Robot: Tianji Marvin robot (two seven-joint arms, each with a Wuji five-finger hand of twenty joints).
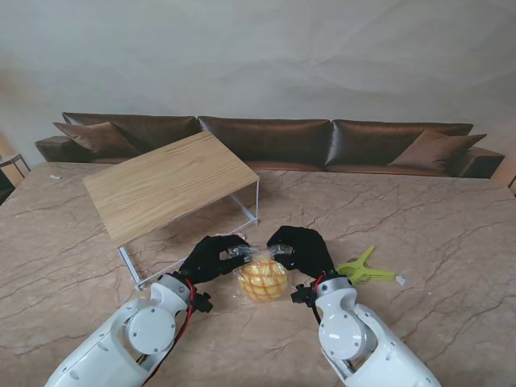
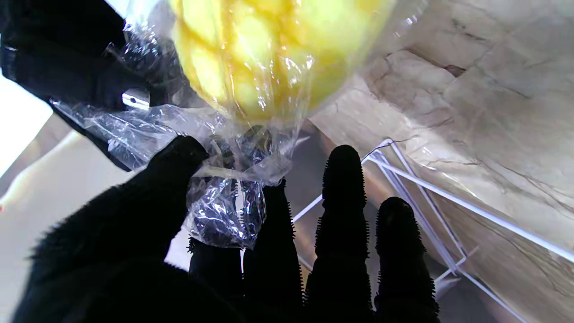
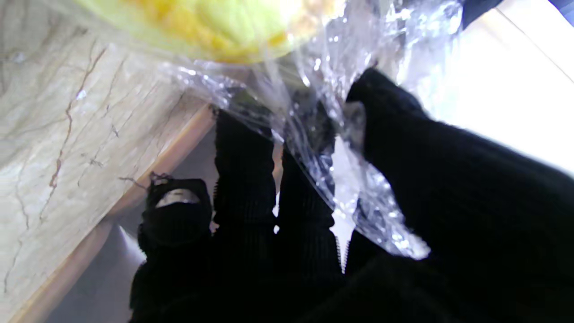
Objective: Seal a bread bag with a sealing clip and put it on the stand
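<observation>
Both hands are on the bag right now. The left hand [image 1: 211, 256] has its thumb and first finger pinched on the loose clear plastic at the bag's mouth, with the other fingers [image 2: 343, 179] sticking out straight and holding nothing. The right hand [image 1: 301, 248] does the same from the other side: thumb pressed onto the crinkled film, fingers curled in behind it. So both are closed on the bread bag [image 1: 262, 278], each gripping a side of the open end.

The bag sits on the tabletop [image 1: 451, 234] right between the 2 hands, slightly nearer to me than the fingertips. The yellow bun [image 2: 251, 54] fills the bottom of it. The bag's long axis runs roughly from me outward, with the bun end toward me and the gathered mouth pointing away, up at the pinching fingers. From the wrist views the neck looks bunched but not twisted tight, though it's hard to tell through the glare.

The thing the next move hangs on: the green clip [image 1: 364, 269] lies on the tabletop just to the right of the right hand, near it but not touching. Its long axis runs left-right, and the right hand is clearly the nearer one. My guess is the left would have to keep the neck while the right lets go to fetch it.

The wooden stand [image 1: 165, 184] is farther out on the left, close to the left hand, with nothing on it yet.
</observation>
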